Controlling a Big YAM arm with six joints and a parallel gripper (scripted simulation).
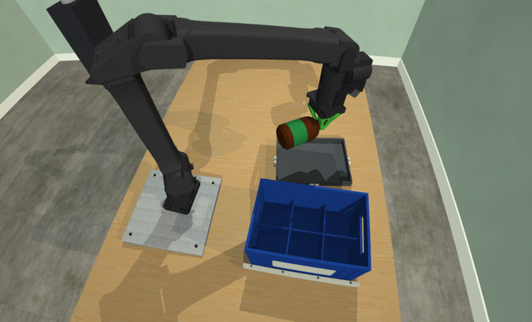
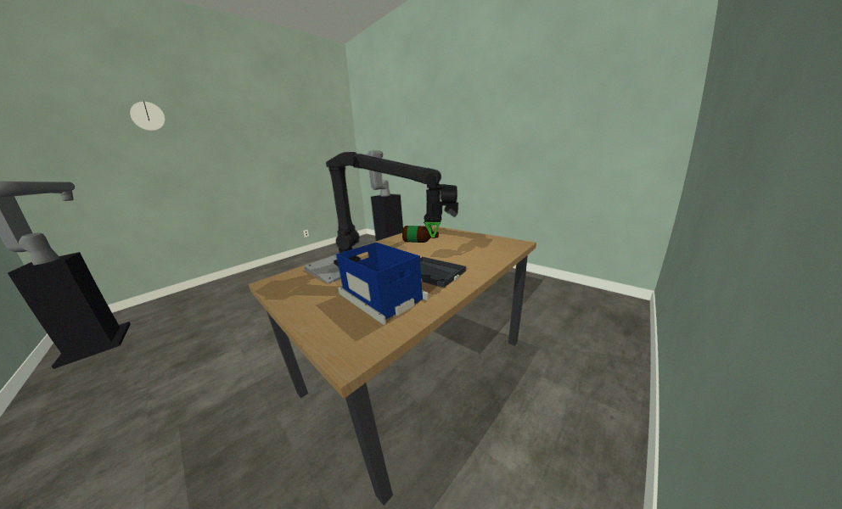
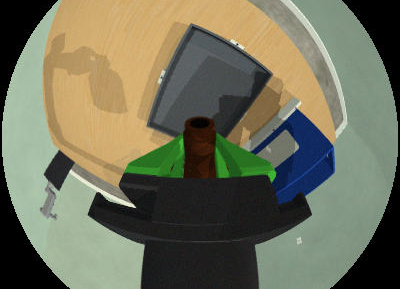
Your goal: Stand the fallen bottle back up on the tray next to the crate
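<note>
Brown bottle [image 1: 298,132] neck in claw [image 3: 199,162]: wrist view only.

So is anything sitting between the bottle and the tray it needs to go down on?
Nothing visible. The gripper holds the bottle by its neck, lying sideways in the air above the tray, whose floor shows only shadow. The crate stands beside the tray, not over it.

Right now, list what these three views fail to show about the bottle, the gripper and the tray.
- Bottle body: in the wrist view only its neck shows; the gripper body covers the rest.
- Finger contact on the neck: too small in the exterior view, partly hidden by the wrist from the top.
- Tray near edge: crate hides it in the exterior view.
</note>
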